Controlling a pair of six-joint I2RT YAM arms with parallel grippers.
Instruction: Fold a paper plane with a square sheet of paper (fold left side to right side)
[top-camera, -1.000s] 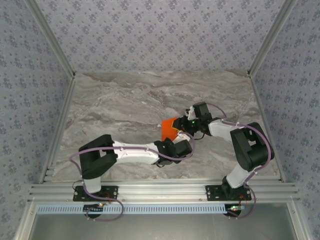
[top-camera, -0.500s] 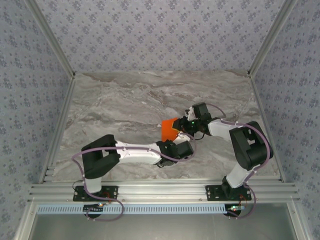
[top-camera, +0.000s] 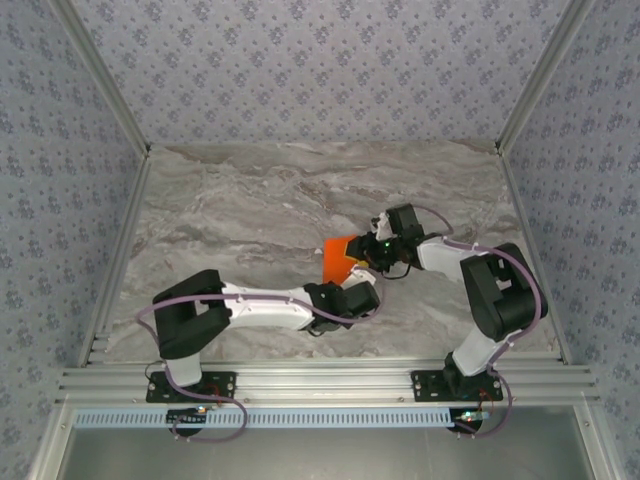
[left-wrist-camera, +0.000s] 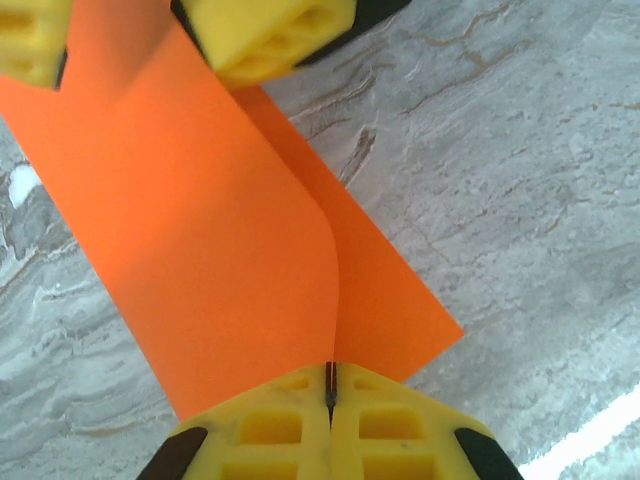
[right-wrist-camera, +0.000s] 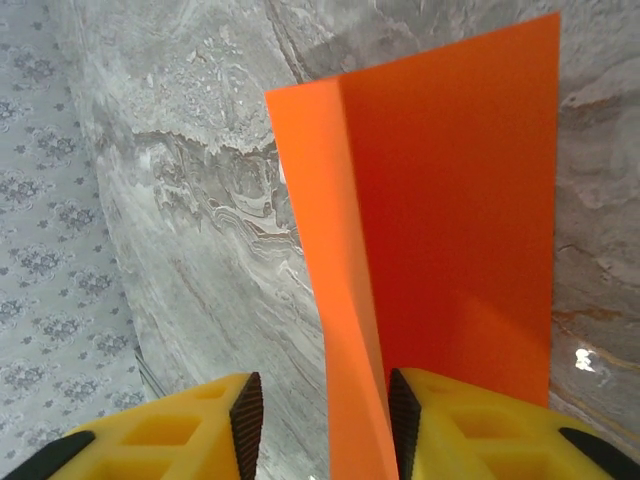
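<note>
The square sheet of paper (top-camera: 338, 258) is bright orange. It sits near the middle of the grey marble table (top-camera: 220, 200), a little toward 3 o'clock. It is not flat. It has a fold running down it, and one part stands up off the table.

In the view from above, the left gripper (left-wrist-camera: 330, 392) is on the 6 o'clock side of the paper. Its two yellow fingers (left-wrist-camera: 270, 430) are pressed tight together. They pinch the near edge of the paper, right where the fold ends.

The right gripper (right-wrist-camera: 325, 405) is on the 3 o'clock side of the paper in the view from above. Its yellow fingers (right-wrist-camera: 470, 435) are spread apart. The standing part of the paper rises in the gap between them, close to the finger at 5 o'clock in its own camera. I cannot tell if that finger touches the paper. In the left wrist camera these two fingers sit at 11 and 12 o'clock, one on each side of the far end of the paper.
</note>
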